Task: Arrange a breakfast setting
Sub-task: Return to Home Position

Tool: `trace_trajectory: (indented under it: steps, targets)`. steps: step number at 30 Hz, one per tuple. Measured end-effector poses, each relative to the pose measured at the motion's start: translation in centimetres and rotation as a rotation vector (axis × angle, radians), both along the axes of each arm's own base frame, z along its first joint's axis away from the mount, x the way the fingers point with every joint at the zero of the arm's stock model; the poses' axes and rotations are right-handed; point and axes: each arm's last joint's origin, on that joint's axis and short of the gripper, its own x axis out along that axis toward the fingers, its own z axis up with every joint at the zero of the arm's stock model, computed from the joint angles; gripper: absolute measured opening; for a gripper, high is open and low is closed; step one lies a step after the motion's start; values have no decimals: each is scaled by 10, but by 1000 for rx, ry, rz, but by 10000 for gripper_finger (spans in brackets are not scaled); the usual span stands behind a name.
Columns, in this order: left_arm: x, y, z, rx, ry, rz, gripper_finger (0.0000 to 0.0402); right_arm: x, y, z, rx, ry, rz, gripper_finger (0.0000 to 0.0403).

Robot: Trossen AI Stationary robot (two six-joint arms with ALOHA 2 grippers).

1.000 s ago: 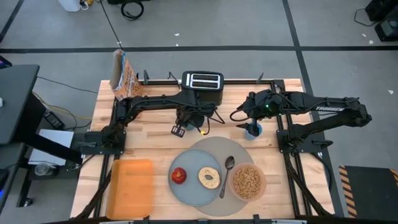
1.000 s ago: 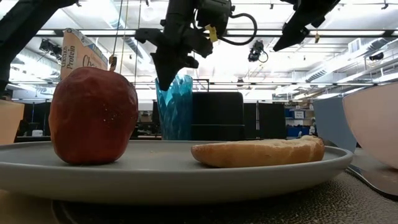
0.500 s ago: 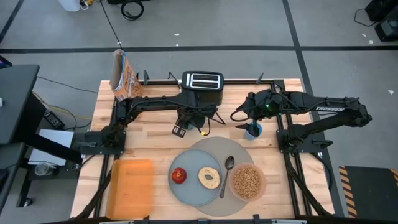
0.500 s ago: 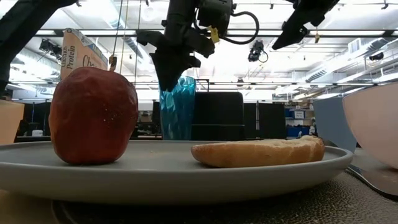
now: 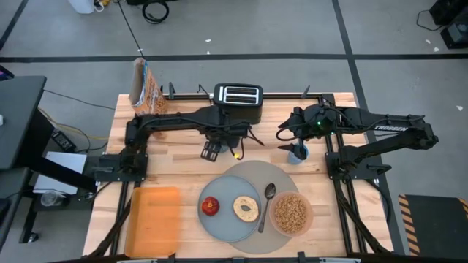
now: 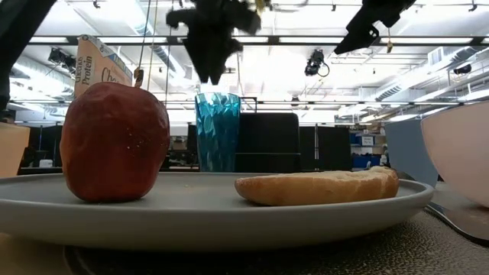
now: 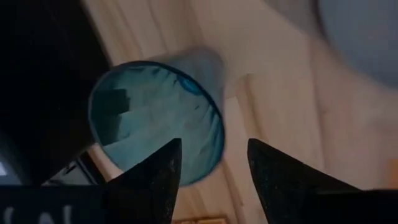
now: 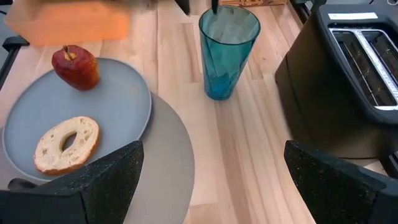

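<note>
**Setting laid; both grippers open and empty**

The left gripper point(image 6: 208, 65) hangs directly over the teal tumbler point(image 6: 218, 131), clear of its rim. In the left wrist view its two fingers stand apart with nothing between them, and the tumbler's open mouth lies below. The tumbler stands upright on bare wood, just off the far edge of the grey mat point(image 5: 248, 172) and close in front of the black toaster point(image 5: 238, 95).

The right gripper point(image 8: 212, 146) is raised over the table's right side. Its fingers are spread wide and grip nothing.

On the mat, the grey-blue plate point(image 5: 228, 226) carries the red fruit point(image 5: 210, 206) and, apart from it, the bagel point(image 5: 246, 209). The metal spoon point(image 5: 266, 204) lies on the mat just right of the plate, between it and the pink bowl point(image 5: 272, 213), which holds brown cereal point(image 5: 291, 213).

Surroundings: an orange tray point(image 5: 153, 219) lies near the front left, well apart from the mat, and a cereal box point(image 5: 144, 88) stands at the far left corner. The toaster is the nearest obstacle to the tumbler.

Between views: from above, the left arm covers the tumbler almost wholly. The right wrist view shows it in full. Only the low view shows the gap between the gripper and the rim. The right wrist view alone confirms that the tumbler's base is off the mat.
</note>
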Motion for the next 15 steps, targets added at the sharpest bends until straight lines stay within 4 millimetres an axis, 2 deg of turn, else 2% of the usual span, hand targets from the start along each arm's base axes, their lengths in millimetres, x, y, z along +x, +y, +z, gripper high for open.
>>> trace_trajectory:
  steps: [4,9,11,15]
  targets:
    - [-10,-7,26,-38,-134,55,191,-1,0,0,-11,1,8,396]
    - [-27,-19,58,-135,-443,3,186,-18,2,7,-28,-72,9,395]
    - [-41,-22,61,-151,-554,-26,182,-29,3,3,-29,-128,2,392]
    - [-86,-24,47,-177,-725,-32,176,-49,4,-14,-40,-311,-21,390]
